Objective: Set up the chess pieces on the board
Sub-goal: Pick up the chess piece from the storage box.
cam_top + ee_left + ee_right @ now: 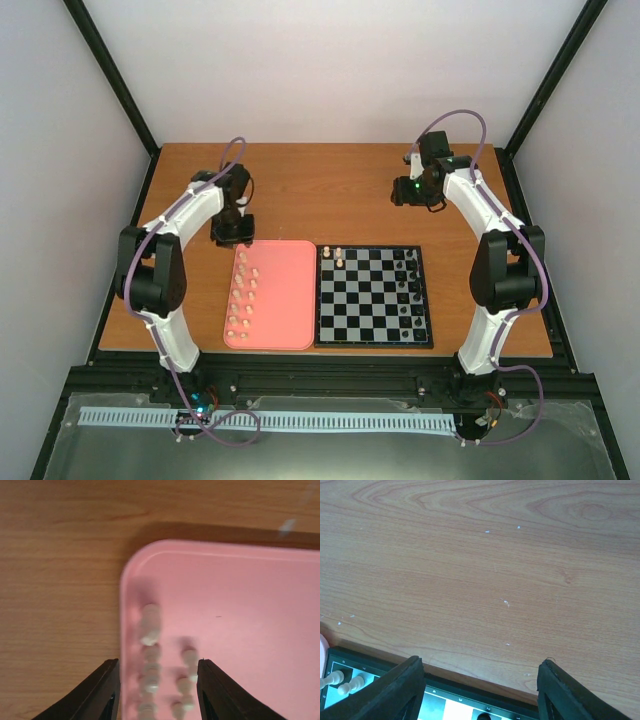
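Several cream-white chess pieces point(243, 290) stand in two columns along the left side of a pink tray point(285, 300). Three more point(334, 256) stand at the far-left corner of the board point(362, 300). My left gripper point(232, 236) hovers over the tray's far-left corner. In the left wrist view this gripper point(159, 682) is open, and its fingers point(106, 692) straddle both blurred columns of pieces point(150, 625) without gripping any. My right gripper point(411, 193) hangs open and empty beyond the board's far edge, over bare wood point(480, 690). That view also shows the board's border point(445, 687) and two of the cream pieces point(342, 682).
Small black chess figures point(408, 285) line the board's right side. The tray and the board lie side by side at the table's near edge. Bare wooden tabletop point(330, 190) stretches behind them. Black frame posts and white walls enclose the table.
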### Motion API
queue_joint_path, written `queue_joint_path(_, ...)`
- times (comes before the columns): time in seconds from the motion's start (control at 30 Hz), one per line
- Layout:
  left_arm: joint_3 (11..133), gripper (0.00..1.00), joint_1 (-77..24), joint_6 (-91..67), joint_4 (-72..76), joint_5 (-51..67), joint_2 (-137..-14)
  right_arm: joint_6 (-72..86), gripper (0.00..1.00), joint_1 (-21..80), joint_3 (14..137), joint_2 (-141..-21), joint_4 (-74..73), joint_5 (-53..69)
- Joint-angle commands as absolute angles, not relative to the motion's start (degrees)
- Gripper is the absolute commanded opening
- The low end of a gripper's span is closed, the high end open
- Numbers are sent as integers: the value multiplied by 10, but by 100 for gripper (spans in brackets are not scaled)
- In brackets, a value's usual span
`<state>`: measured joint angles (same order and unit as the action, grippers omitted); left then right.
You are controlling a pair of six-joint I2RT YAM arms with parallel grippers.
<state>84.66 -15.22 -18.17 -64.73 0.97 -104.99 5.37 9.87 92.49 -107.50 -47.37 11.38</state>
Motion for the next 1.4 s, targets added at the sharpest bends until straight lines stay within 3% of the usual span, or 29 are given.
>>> queue_joint_path(0.0,810,45,-133,-181,-609,-1,-1023,52,62,94,927,-1055,-472,122)
queue_joint_path(0.57,774,44,-117,-177,-562,0,-1089,49,62,94,933,-1066,-475,119)
queue_joint_path(0.87,781,39,-116,-176,-558,0,-1110,52,62,94,934,-1074,-473,121)
queue_joint_path(1.37,786,18,-116,-180,-559,-5,-1119,52,62,94,930,-1076,-469,123)
